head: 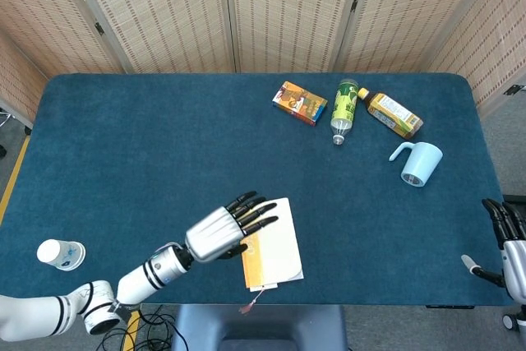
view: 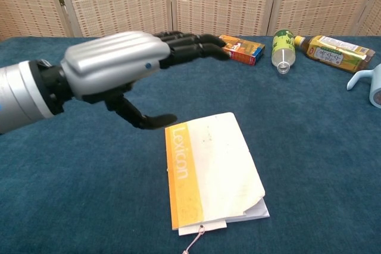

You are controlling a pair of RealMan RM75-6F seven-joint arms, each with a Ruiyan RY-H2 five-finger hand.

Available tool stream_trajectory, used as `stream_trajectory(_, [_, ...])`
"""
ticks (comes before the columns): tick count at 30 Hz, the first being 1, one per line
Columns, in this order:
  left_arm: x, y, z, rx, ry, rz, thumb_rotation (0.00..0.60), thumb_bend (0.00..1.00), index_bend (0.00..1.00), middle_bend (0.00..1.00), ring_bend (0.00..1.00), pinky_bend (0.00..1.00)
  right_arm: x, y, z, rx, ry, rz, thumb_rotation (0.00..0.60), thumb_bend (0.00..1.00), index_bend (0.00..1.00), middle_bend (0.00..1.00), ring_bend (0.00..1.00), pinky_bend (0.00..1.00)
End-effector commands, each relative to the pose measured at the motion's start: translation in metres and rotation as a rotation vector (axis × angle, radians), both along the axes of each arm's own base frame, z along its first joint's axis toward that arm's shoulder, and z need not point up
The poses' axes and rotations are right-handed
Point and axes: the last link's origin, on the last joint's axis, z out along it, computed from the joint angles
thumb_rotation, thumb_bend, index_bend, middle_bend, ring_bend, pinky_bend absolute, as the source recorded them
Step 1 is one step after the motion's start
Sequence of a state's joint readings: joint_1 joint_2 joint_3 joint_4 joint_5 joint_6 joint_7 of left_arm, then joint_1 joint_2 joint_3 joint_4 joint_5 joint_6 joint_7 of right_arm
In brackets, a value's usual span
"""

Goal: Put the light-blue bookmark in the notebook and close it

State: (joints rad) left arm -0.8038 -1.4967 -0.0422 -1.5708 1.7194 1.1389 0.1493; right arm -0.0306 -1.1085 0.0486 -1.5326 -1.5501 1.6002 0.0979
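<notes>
The notebook [head: 273, 253] [view: 211, 168] lies closed near the table's front edge, white cover up with an orange spine strip. The light-blue bookmark is mostly hidden inside; only its white lower end and string [view: 193, 239] [head: 252, 302] stick out at the near edge. My left hand [head: 228, 227] [view: 128, 65] hovers just left of and above the notebook, fingers spread, holding nothing. My right hand [head: 509, 249] shows at the far right edge of the head view, off the table's corner, fingers apart and empty.
At the back right lie a small orange box [head: 300, 103], a clear bottle with a green label [head: 344, 110] and a yellow bottle [head: 394, 114]. A light-blue mug [head: 418, 163] lies on its side nearby. A paper cup [head: 59, 254] stands at the front left.
</notes>
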Motion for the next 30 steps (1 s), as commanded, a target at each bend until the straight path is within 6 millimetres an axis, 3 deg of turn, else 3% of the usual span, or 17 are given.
stream_trajectory(1, [-0.03, 0.01, 0.03, 0.065, -0.03, 0.205, 0.6, 0.37, 0.08, 0.0, 0.0, 0.09, 0.0, -0.002, 0.0, 0.004, 0.006, 0.005, 0.6, 0.07, 0.0, 0.11, 0.09, 0.17])
stream_trajectory(9, [-0.099, 0.014, 0.069, 0.154, -0.084, 0.58, 0.6, 0.37, 0.1, 0.0, 0.0, 0.09, 0.004, -0.01, -0.001, 0.048, 0.024, 0.03, 0.6, 0.09, 0.0, 0.11, 0.09, 0.17])
stream_trajectory(16, [-0.155, -0.003, 0.096, 0.281, -0.071, 0.788, 0.6, 0.37, 0.1, 0.0, 0.0, 0.09, 0.007, -0.015, -0.001, 0.077, 0.027, 0.043, 0.6, 0.1, 0.0, 0.11, 0.06, 0.16])
stream_trajectory(23, [-0.186, -0.036, 0.107, 0.362, -0.095, 0.913, 0.6, 0.36, 0.1, 0.0, 0.0, 0.09, 0.009, -0.018, -0.007, 0.111, 0.012, 0.039, 0.6, 0.1, 0.0, 0.11, 0.04, 0.13])
stream_trajectory(30, [-0.195, -0.07, 0.106, 0.45, -0.058, 0.877, 0.6, 0.36, 0.11, 0.0, 0.0, 0.09, 0.008, -0.017, -0.011, 0.115, -0.013, 0.006, 0.6, 0.1, 0.0, 0.1, 0.03, 0.12])
